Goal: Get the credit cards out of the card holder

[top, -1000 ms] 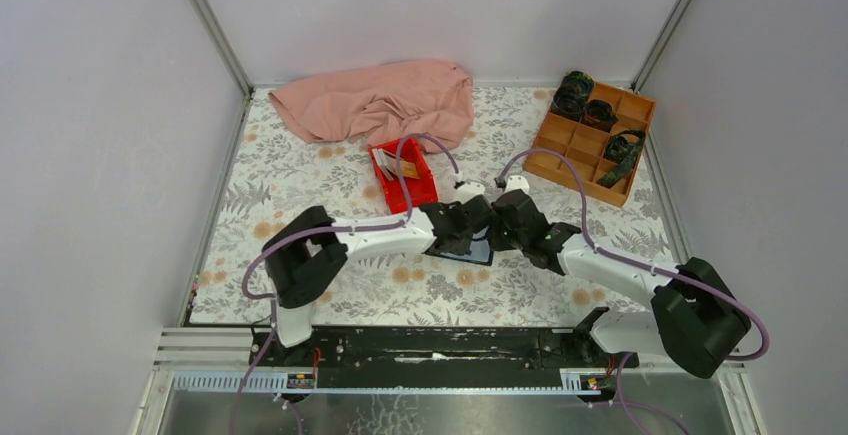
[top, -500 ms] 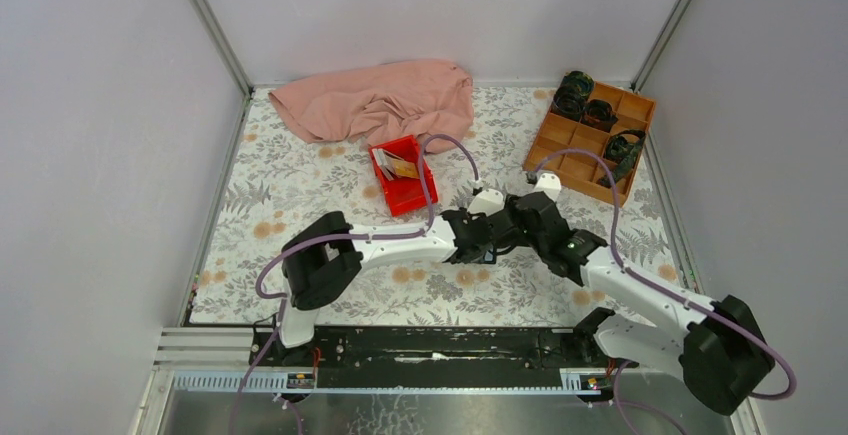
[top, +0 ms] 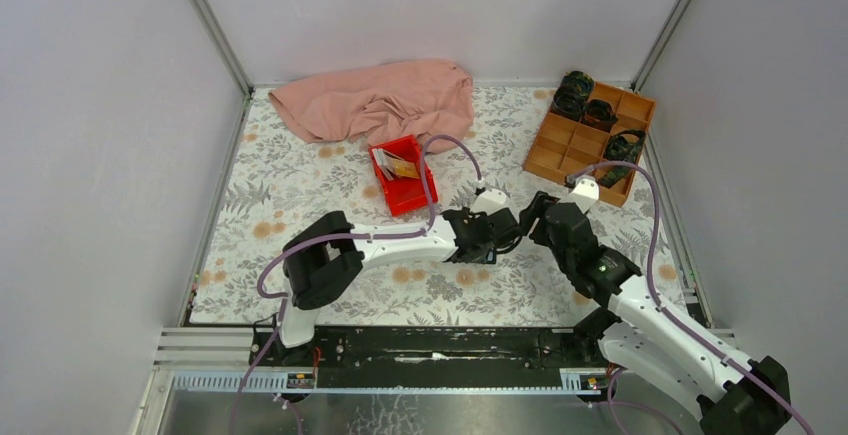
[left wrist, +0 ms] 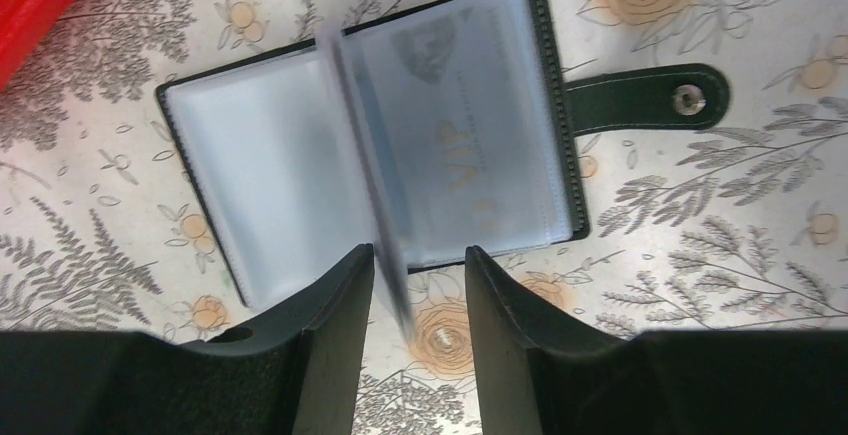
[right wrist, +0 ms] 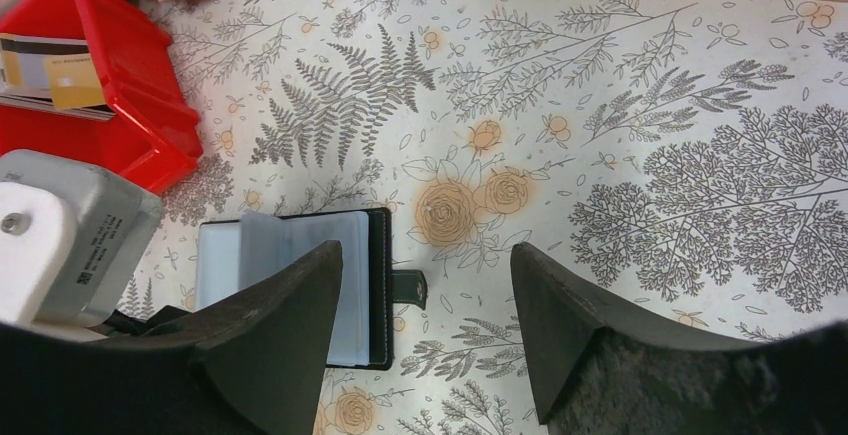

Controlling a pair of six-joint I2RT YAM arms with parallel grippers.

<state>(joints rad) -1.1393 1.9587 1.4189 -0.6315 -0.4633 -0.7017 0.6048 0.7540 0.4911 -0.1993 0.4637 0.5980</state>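
From above, my left claw (top: pixel 507 238) and right claw (top: pixel 533 223) meet nose to nose over the middle of the flowered worktop (top: pixel 290 190). The card holder lies beneath them and I cannot make it out here. Beyond my left claw, the red tray (top: pixel 412 195) holds a few credit cards (top: pixel 400 165). A pink cloth (top: pixel 380 100) is bunched behind it, and the wooden compartment box (top: pixel 585 145) sits far right.

On my left wrist camera, the card holder (left wrist: pixel 270 155) lies open on the worktop, just ahead of my left claw (left wrist: pixel 418 255), its snap strap (left wrist: pixel 650 100) pointing right. A pale VIP card (left wrist: pixel 460 155) sits in the right-hand sleeve. One clear leaf (left wrist: pixel 365 175) stands up, blurred, its near edge between my fingers. They are partly apart, and I cannot tell whether it touches either.

On my right wrist camera, my right claw (right wrist: pixel 428 255) is spread wide and holds nothing. The card holder (right wrist: pixel 357 295) lies below it, mostly behind one finger, with its right edge and the strap in the gap
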